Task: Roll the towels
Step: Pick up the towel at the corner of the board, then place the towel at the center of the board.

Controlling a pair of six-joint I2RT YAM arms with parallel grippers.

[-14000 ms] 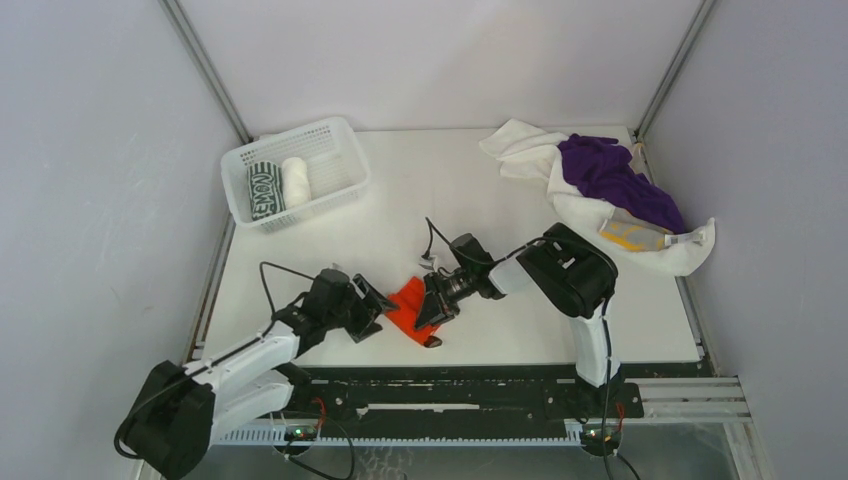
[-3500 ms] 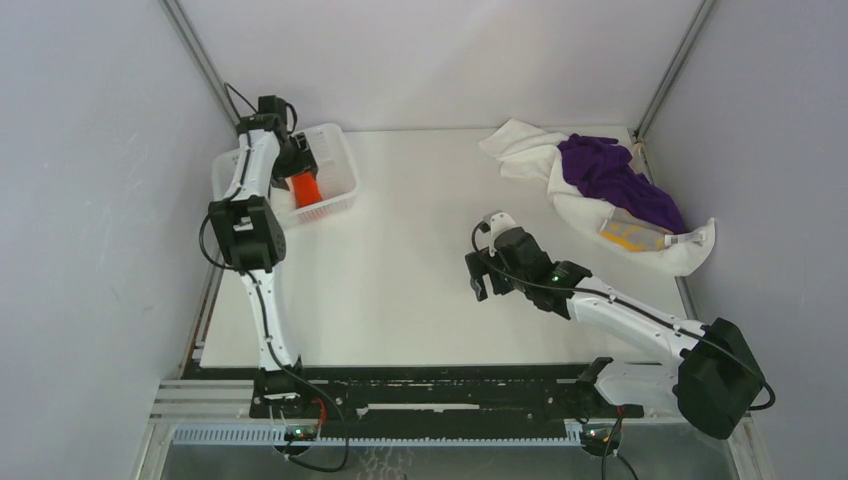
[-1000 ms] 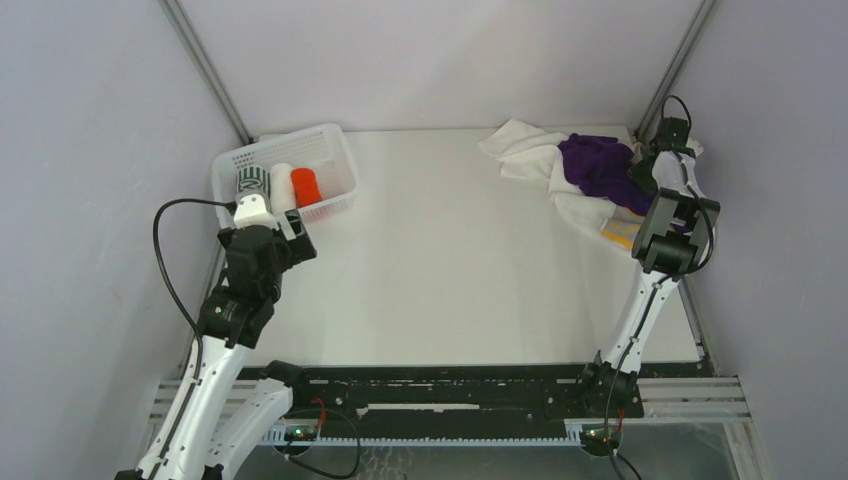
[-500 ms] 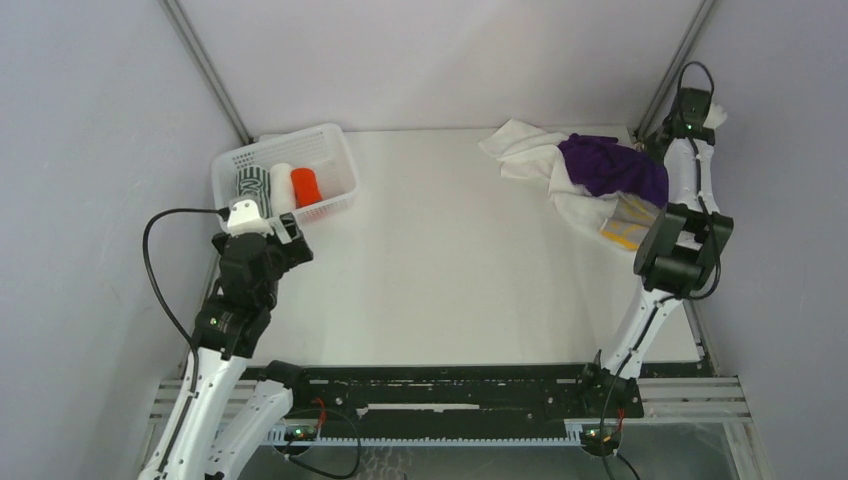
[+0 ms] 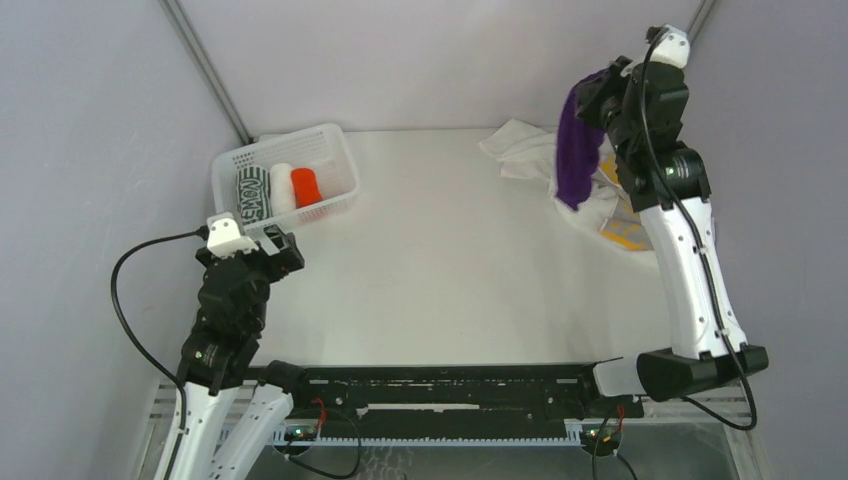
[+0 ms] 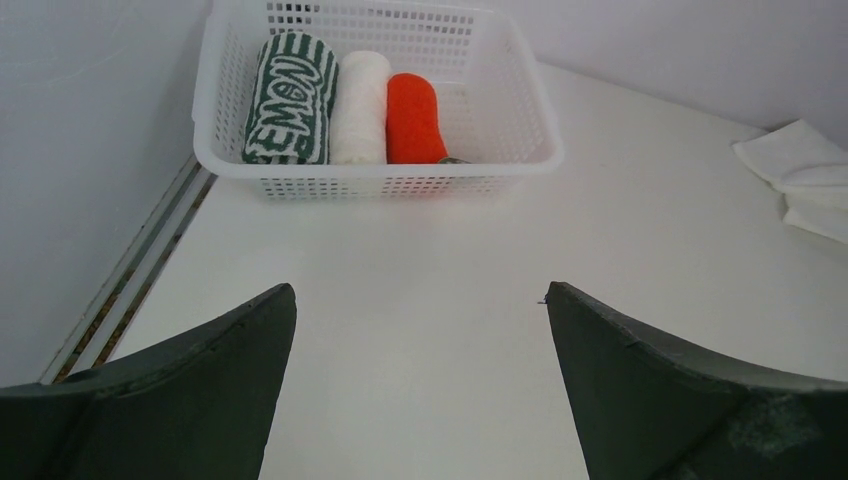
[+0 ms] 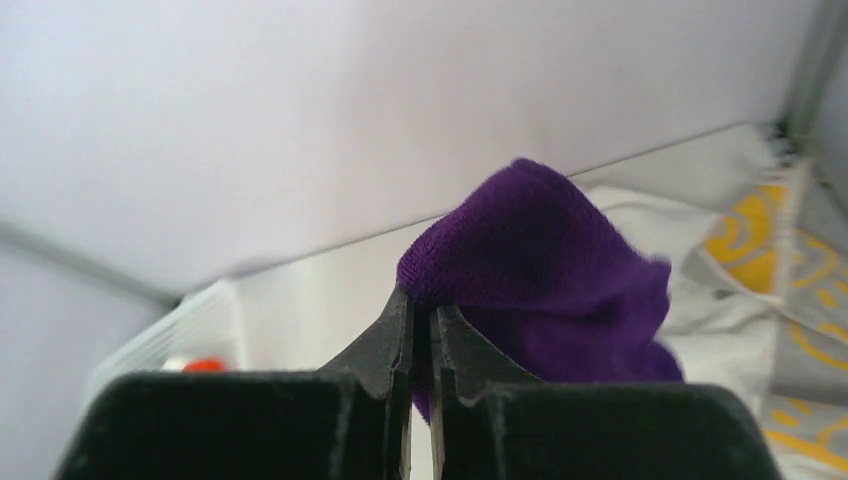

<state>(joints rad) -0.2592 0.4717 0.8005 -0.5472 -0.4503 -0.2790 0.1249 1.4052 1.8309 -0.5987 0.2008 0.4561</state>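
My right gripper is shut on the purple towel and holds it high above the back right corner; the cloth hangs down from the fingertips, and shows in the right wrist view. Under it lie a white towel and a yellow-and-grey towel. My left gripper is open and empty above the table's left side, its fingers wide apart. Three rolled towels lie in the white basket: green-and-white, white, orange-red.
The basket stands at the back left near the wall. Grey walls and metal posts close in the table on three sides. The heap of loose towels fills the back right corner.
My right gripper has lifted the purple towel up off the heap. My left arm has drawn back from the basket toward the near left.
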